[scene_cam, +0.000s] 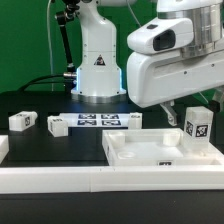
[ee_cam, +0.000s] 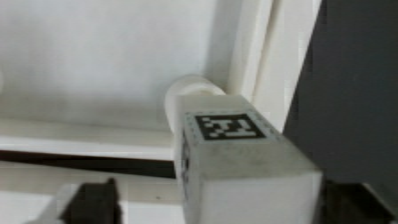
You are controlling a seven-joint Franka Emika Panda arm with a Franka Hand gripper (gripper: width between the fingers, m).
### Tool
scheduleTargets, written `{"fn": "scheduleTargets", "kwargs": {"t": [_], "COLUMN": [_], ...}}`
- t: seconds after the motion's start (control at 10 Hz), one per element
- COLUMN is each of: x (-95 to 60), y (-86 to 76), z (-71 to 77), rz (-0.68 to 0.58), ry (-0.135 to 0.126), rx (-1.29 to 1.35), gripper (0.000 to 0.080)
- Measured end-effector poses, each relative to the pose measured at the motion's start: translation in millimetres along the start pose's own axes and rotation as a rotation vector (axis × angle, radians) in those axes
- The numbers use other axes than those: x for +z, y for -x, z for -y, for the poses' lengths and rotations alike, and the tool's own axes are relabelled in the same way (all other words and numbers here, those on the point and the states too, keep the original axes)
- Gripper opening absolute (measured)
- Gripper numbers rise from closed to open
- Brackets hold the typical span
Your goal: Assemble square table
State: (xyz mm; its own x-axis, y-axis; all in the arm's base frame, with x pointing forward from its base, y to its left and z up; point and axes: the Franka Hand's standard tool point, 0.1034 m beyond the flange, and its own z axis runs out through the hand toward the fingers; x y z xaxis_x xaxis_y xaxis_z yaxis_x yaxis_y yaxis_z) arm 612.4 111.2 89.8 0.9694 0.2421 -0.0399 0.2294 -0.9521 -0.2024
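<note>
1. Across the whole floor of the scene spreads the black table (scene_cam: 60, 150), with a long white rail (scene_cam: 60, 182) along its near edge.
2. The white arm (scene_cam: 165, 45) rises from a base at the back and fills the upper part of the exterior view's right, hanging over the top.
3. The top (scene_cam: 130, 152), a white square tray with a raised rim, lies flat on the table just behind the rail, toward the exterior view's right.
4. The marker board (scene_cam: 98, 121) lies flat behind the top, in front of the arm's base.
5. One leg (scene_cam: 197, 125) is upright inside the top's rim, near the far corner on the exterior view's right and right under the gripper (scene_cam: 188, 110). Its tag faces the exterior camera. In the wrist view it sits close to the rim's corner. I cannot tell whether it rests on the tray floor.
6. Three more legs lie loose on the table. One (scene_cam: 22, 120) is far to the exterior view's left, one (scene_cam: 57, 124) is between it and the marker board, and one (scene_cam: 133, 119) is just past the board's other end.
7. The jaws stand apart. In the wrist view one dark finger (ee_cam: 93, 203) is beside the leg with a gap between them. The other finger shows close to the leg's other side.
</note>
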Motion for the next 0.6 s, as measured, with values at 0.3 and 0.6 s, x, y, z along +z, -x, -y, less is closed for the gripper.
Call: {"fn": "scheduleTargets", "kwargs": {"t": [0.3, 0.6], "x": [0.1, 0.0], "y": [0.0, -0.2], "z": [-1.0, -1.2], "rz": [-0.001, -0.002], "ry": [0.000, -0.001], "rx": [0.014, 0.089], "gripper": [0.0290, 0.0290]}}
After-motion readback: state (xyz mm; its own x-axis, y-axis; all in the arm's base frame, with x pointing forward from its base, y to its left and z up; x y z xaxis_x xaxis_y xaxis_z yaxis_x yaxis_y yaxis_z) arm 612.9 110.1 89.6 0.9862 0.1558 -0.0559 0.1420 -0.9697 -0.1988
